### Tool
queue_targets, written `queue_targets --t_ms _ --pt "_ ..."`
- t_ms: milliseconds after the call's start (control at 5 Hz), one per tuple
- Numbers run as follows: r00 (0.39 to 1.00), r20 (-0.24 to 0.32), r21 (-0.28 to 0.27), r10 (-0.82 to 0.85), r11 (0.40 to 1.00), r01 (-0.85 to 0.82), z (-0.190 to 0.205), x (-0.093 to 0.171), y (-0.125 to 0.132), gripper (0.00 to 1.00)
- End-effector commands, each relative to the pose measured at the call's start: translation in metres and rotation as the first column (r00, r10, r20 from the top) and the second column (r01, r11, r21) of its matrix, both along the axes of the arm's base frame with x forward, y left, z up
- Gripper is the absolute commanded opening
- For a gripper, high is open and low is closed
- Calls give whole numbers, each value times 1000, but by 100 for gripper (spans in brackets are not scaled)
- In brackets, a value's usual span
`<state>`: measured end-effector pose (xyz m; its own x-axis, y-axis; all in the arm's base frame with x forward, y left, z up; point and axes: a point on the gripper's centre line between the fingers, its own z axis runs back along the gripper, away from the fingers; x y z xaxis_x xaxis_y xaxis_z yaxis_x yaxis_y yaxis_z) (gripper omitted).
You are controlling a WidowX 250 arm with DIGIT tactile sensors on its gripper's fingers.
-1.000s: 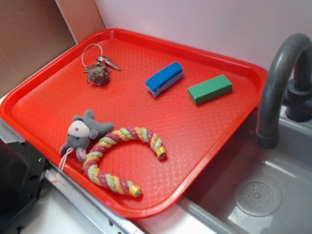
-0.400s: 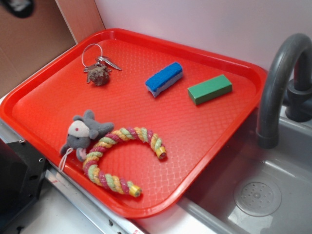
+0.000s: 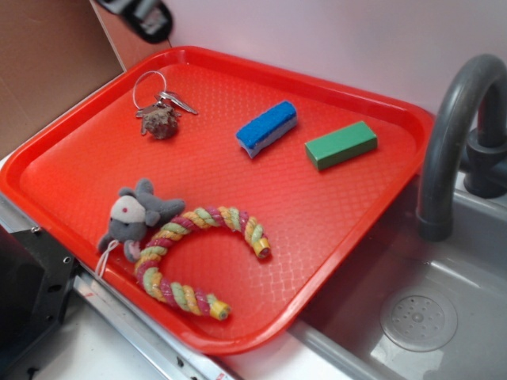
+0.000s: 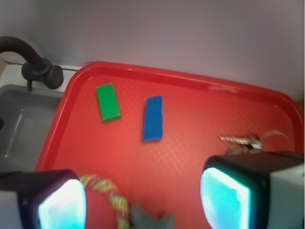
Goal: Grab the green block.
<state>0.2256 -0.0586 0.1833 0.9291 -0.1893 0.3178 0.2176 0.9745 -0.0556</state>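
Observation:
The green block (image 3: 341, 145) lies flat on the red tray (image 3: 317, 229) near its far right corner, next to the blue sponge (image 3: 267, 127). In the wrist view the green block (image 4: 108, 102) is far ahead at upper left, with the blue sponge (image 4: 153, 119) to its right. My gripper (image 4: 143, 200) is open and empty, high above the tray's near side, fingers (image 4: 224, 195) wide apart. In the exterior view only a dark part of the gripper (image 3: 142, 16) shows at the top left edge.
A keyring with a brown ball (image 3: 161, 119) lies at the tray's far left. A grey plush mouse (image 3: 139, 214) and a coloured rope ring (image 3: 198, 253) lie near the front. A grey faucet (image 3: 455, 127) and sink (image 3: 420, 317) stand right of the tray.
The gripper has come into the exterior view at the top left and moved rightward along the top edge. The objects on the tray have not moved.

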Motion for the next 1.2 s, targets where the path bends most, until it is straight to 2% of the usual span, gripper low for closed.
queue_targets --t_ms 0,200,400,800,1000 --pt "1000 -1 95 -19 995 19 -22 49 -32 100" --pt "999 -16 108 -29 994 31 -40 65 -42 100" --pt "998 -49 161 -25 986 33 -58 71 -49 100" --pt "989 -125 128 -80 987 96 -99 79 -67 100" --pt "984 -159 161 -75 982 101 -115 89 -70 100"
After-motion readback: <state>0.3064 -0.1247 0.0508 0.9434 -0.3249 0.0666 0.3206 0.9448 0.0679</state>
